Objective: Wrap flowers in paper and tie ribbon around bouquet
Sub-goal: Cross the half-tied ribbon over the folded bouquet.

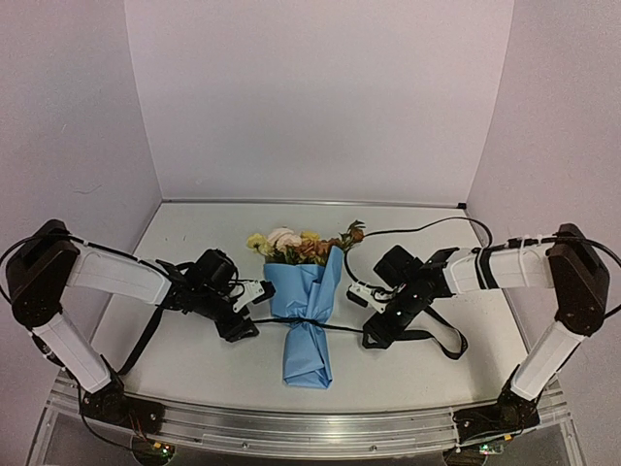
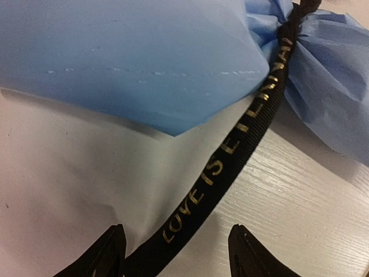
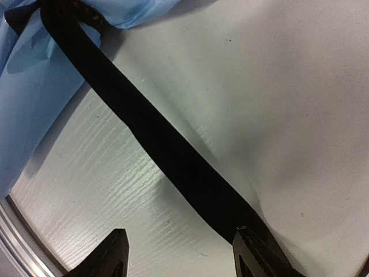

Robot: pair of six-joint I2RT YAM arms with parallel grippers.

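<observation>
Bouquet (image 1: 303, 291) lies in the middle of the table (image 1: 194, 243), flowers (image 1: 296, 245) at the far end, blue paper (image 1: 309, 354) wrapped below them. Black ribbon (image 2: 230, 156) goes around the pinched part of the paper; its 2 ends run out to both sides. L gripper (image 2: 177, 231): fingers spread, ribbon passes btw them, not pinched. R gripper (image 3: 179, 232): also spread, ribbon runs close by one finger; touching or not, cannot tell.

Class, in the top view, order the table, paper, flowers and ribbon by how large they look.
1. table
2. paper
3. flowers
4. ribbon: it stretches wider than the flowers but is very thin, so it covers the least area.
</observation>
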